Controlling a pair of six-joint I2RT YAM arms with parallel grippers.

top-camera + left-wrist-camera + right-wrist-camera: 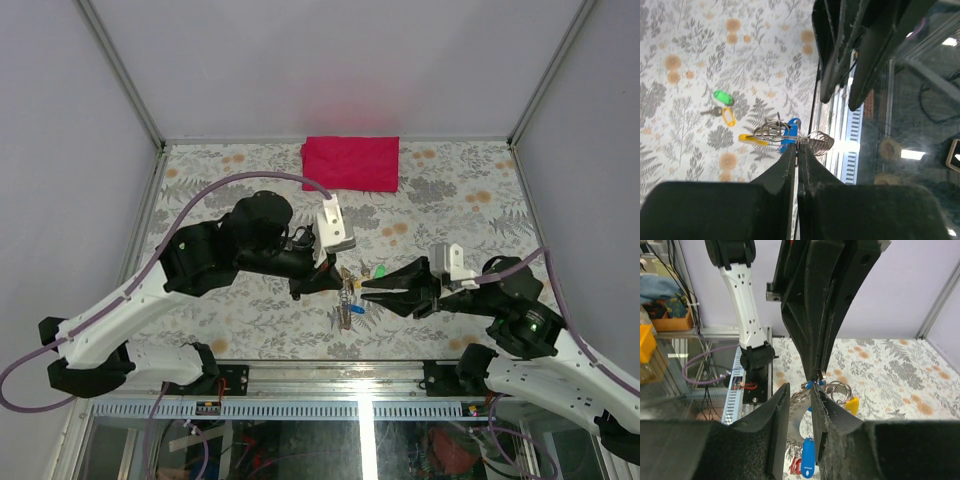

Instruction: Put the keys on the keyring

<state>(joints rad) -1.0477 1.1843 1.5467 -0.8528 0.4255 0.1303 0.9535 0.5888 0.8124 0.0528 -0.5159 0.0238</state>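
Left gripper (798, 150) clamps the keyring (771, 131), tagged keys (807, 457) hanging beneath. Right gripper (799, 402), jaws slightly parted, points straight at the ring, just beside it. A green-tagged key (380, 271) lies on the table (250, 170) beside the right fingertips, nearer that arm.

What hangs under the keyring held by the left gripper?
A blue tag and a red tag hang below the keyring; the right gripper's fingers cover the rest.
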